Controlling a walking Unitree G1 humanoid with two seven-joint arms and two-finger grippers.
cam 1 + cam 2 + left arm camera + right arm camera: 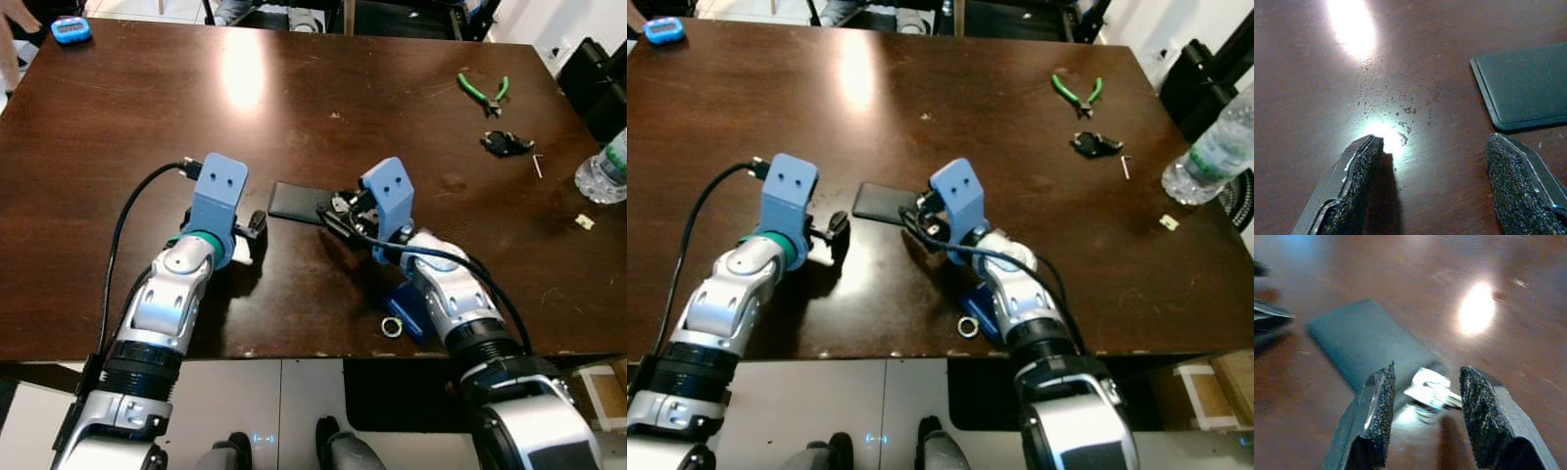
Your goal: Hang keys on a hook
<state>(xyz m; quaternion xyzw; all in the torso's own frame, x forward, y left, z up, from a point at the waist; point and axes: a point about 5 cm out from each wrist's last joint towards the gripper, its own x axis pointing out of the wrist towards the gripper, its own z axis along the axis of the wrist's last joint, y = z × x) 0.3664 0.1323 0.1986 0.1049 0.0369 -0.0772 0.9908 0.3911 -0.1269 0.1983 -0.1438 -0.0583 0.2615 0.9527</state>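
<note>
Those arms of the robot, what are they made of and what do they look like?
Both are jointed silver shells with black collars. Each wrist carries a light blue block and a looping black cable. The left gripper and right gripper each have two black fingers with rough, grainy pads.

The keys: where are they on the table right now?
The keys lie on the brown table at the near end of the flat black pad, between the open fingers of the right hand, near the centre of the eye views.
</note>
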